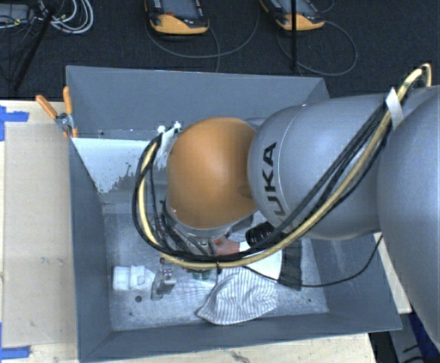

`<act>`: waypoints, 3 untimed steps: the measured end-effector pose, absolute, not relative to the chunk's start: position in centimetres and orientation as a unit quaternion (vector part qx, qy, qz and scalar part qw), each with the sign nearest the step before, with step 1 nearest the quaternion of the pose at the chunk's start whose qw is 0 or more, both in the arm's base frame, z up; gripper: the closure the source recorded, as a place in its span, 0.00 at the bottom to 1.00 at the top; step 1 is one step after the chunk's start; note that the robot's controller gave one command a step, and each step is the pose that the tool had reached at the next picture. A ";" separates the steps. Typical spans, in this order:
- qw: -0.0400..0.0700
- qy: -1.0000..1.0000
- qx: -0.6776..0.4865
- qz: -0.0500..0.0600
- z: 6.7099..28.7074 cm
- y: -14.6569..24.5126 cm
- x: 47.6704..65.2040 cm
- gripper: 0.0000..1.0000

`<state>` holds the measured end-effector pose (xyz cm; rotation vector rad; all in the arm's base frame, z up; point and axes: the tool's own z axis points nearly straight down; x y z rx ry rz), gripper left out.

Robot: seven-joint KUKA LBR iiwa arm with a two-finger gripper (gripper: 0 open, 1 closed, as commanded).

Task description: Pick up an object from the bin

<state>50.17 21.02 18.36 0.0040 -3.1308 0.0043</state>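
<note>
The gripper (165,280) hangs low in the grey bin (88,278) between a white block (131,278) and a crumpled checked cloth (239,301); whether it grips anything cannot be told.

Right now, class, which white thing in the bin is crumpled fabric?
The striped white cloth at the front, folded and limp; the small white block lies left.

Dark floor (114,51) along the top, with looping cables (72,10) and two orange-and-black devices (176,13) on it.

The only lettering that can be read is "UKA", in black capitals running along the left side of the grey arm (318,165), near its orange cover (205,169)
</note>
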 end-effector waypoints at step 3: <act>0.001 -0.994 0.108 -0.001 7.4 20.8 50.6 1.00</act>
